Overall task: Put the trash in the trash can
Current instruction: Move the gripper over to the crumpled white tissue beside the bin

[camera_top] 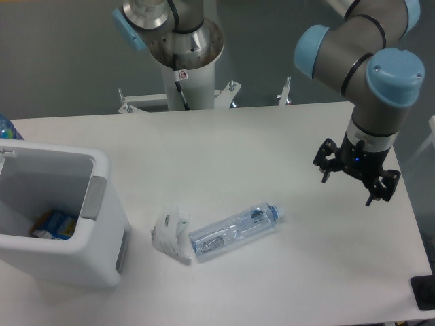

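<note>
Gripper (356, 175) hanging spread and empty above the table (285, 272). Bottle (234, 231) and paper wad (170, 234) are lying touching, well off to my left, near the trash can (102, 224). I'm judging both still to bin.

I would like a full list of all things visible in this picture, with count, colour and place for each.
table: one, white, fills most of the view
bin: one, white with grey handle recess, front left on the table
items in bin: small, blue and yellow, count unclear, at its bottom
wad: one, white, crumpled, right of the bin
bottle: one, clear with blue cap, lying beside the wad
blue object: one, far left edge, cut off
arm: one, grey with blue caps, upper right
claw: one, black, above the table's right side, empty
</note>
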Motion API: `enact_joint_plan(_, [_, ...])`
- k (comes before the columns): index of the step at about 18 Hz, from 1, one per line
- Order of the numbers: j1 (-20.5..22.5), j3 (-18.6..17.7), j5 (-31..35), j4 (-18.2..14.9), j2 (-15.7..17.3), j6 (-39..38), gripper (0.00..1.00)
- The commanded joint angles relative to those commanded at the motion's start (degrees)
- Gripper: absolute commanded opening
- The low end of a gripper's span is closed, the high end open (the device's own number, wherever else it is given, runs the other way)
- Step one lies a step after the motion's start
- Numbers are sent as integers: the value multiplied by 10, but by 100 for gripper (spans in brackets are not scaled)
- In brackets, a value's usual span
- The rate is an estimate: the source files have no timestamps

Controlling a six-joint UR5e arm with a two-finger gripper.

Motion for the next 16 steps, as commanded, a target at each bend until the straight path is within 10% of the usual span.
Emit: enact_joint_plan(16, [-57, -88, -69, 93, -6, -98, 100])
